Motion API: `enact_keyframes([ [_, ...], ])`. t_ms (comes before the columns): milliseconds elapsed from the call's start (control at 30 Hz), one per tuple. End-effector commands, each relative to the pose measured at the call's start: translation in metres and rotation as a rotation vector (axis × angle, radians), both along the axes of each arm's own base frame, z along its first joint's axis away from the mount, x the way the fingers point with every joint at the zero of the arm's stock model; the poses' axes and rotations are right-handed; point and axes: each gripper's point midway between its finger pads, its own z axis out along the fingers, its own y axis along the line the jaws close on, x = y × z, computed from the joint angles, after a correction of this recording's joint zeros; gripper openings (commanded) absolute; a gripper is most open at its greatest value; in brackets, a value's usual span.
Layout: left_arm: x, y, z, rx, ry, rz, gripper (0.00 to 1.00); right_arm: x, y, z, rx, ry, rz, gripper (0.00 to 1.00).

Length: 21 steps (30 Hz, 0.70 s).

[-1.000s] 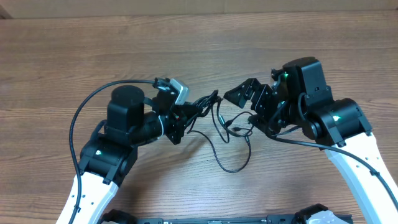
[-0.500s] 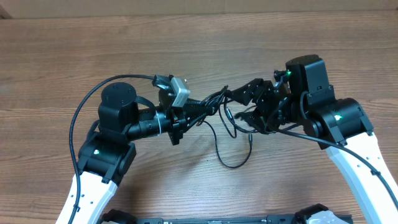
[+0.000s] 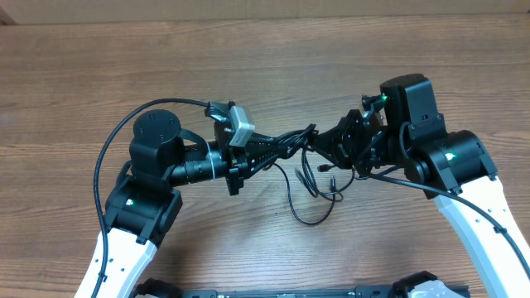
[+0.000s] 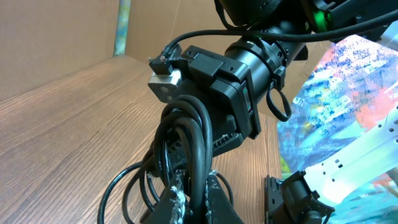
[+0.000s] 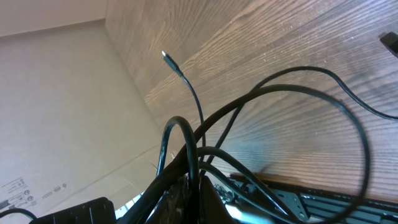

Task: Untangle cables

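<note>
The cables [image 3: 294,136] are thin black cords stretched in a bunch between my two grippers above the table. Loose loops [image 3: 291,203] hang from the bunch above the wood. My left gripper [image 3: 277,147] is shut on the bundle; in the left wrist view its fingers [image 4: 196,180] pinch a thick strand of cables [image 4: 200,124]. My right gripper [image 3: 330,142] is shut on the same tangle from the other side. In the right wrist view, cords [image 5: 177,122] rise from between the jaws of the right gripper [image 5: 192,180], and one silver-tipped plug end [image 5: 164,55] sticks up free.
The wooden table [image 3: 265,66] stretches behind both arms. The left arm's own thick black wire [image 3: 112,149] arcs out to the left. The right arm's wrist [image 4: 236,74] sits close in front of the left gripper. A cardboard wall [image 5: 56,93] stands behind.
My right gripper has shut on the cable bunch. The left gripper, still shut on the cables, has lifted them and shifted a little right.
</note>
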Motion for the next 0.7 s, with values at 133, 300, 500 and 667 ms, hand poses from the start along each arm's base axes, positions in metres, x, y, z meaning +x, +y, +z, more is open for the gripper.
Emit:
enact_keyframes([
  [133, 0.008, 0.006, 0.007, -0.014, 0.002, 0.043, 0.04, -0.005, -0.002, 0.002, -0.04, -0.065, 0.07, 0.04],
  [300, 0.02, 0.02, 0.007, -0.035, 0.067, 0.105, 0.04, -0.009, -0.012, -0.01, -0.11, -0.051, 0.073, 0.04],
  [500, 0.008, 0.022, 0.016, -0.068, 0.05, 0.011, 0.04, -0.01, -0.015, -0.012, -0.127, -0.043, 0.066, 0.04],
  [667, 0.005, 0.021, 0.017, -0.07, 0.05, -0.007, 0.05, -0.011, -0.013, -0.011, -0.113, -0.035, 0.068, 0.06],
])
